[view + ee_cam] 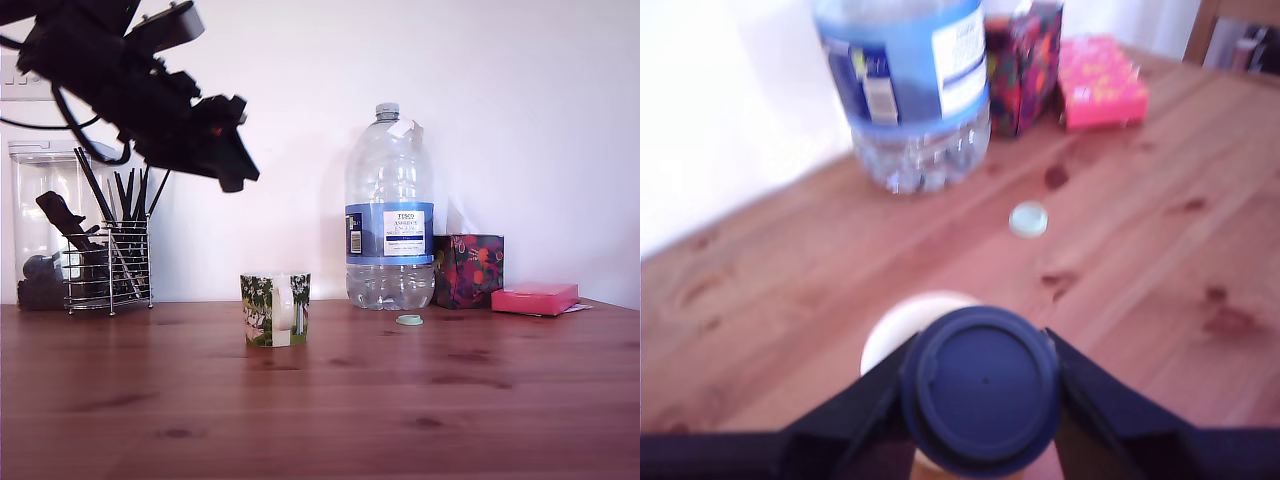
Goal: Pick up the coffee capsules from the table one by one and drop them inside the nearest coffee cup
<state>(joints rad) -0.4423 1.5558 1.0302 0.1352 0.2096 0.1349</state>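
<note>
In the wrist view my gripper is shut on a round dark blue coffee capsule, one black finger on each side of it. Just beyond the capsule shows the pale rim of the coffee cup. In the exterior view the gripper hangs high above the table, up and to the left of the tree-printed coffee cup; the held capsule cannot be made out there. A small pale green round cap lies on the table in front of the water bottle.
A large water bottle stands behind the cup, with a floral box and a pink box to the exterior view's right. A wire utensil holder and a clear jar stand at the left.
</note>
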